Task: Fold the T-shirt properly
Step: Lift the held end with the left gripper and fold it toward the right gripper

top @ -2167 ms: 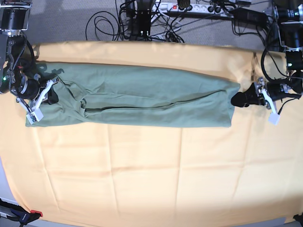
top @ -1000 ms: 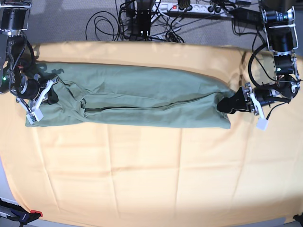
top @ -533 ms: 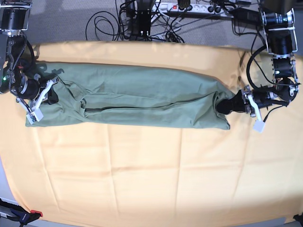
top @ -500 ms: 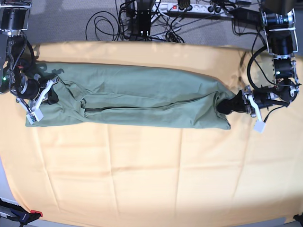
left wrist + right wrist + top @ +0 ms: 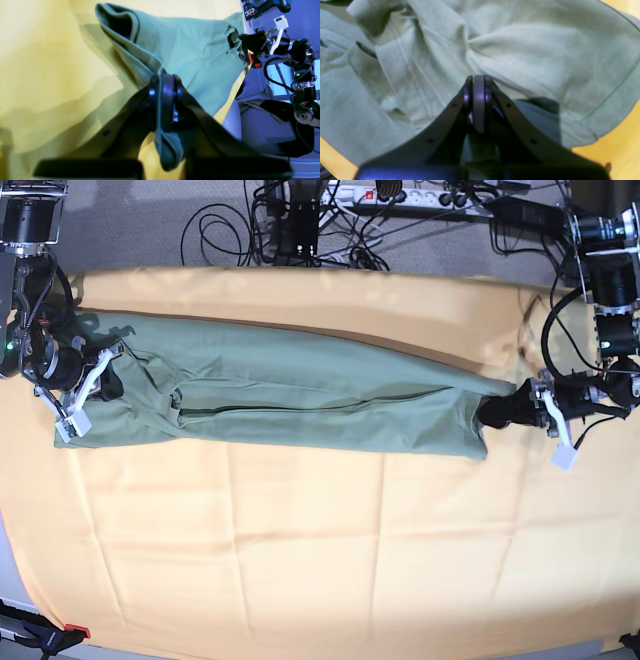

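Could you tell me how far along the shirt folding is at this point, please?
Done: the T-shirt lies as a long narrow band on the yellow-orange cloth, its sides apparently folded in. In hand: the right gripper is shut on one end and the left gripper is shut on the other end, lifting that hem slightly. Left: folding the band across its length into a compact stack, probably by bringing one end over the other.
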### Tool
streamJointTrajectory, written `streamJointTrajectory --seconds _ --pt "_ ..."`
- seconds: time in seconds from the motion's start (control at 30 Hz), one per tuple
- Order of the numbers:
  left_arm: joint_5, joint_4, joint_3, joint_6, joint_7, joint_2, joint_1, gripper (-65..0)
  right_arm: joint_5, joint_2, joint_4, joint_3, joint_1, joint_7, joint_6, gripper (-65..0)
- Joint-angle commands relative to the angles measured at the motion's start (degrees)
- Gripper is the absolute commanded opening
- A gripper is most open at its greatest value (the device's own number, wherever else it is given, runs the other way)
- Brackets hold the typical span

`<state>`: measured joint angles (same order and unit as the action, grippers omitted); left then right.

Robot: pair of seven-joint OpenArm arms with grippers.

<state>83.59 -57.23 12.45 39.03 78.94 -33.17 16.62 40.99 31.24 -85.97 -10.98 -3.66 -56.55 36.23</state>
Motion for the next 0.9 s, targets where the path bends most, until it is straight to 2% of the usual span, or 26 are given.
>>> streamJointTrajectory --seconds 0.0,0.17,0.27,0.47,0.67,0.87 --pt "1.4 -0.9 0.4 -0.1 -0.4 -0.9 1.4 -65.0 -0.6 1.0 -0.5 -0.3 0.5 -0.9 -0.2 -65.0" --pt "1.4 -0.9 0.4 -0.3 -0.4 0.8 1.5 -65.0 -0.6 1.0 -0.5 -0.3 0.5 -0.8 -0.2 -65.0" --pt "1.4 -1.8 0.4 -4.2 -0.3 1.1 2.0 -65.0 -0.6 1.0 -0.5 -0.3 0.5 -0.8 0.5 -65.0" --pt "1.4 -12.5 0.4 -7.2 1.1 3.0 1.9 -65.0 -0.6 1.0 -0.5 -0.3 0.5 -0.6 1.7 -65.0" --pt "1.4 -26.4 0.3 -5.6 1.1 6.5 1.2 -65.0 -0.7 1.0 -0.5 -0.3 0.5 -0.4 1.6 -65.0" --pt "1.4 -27.8 0.3 -3.8 1.1 12.1 1.1 -65.0 -0.8 1.0 -0.5 -0.3 0.3 -0.4 1.7 -65.0"
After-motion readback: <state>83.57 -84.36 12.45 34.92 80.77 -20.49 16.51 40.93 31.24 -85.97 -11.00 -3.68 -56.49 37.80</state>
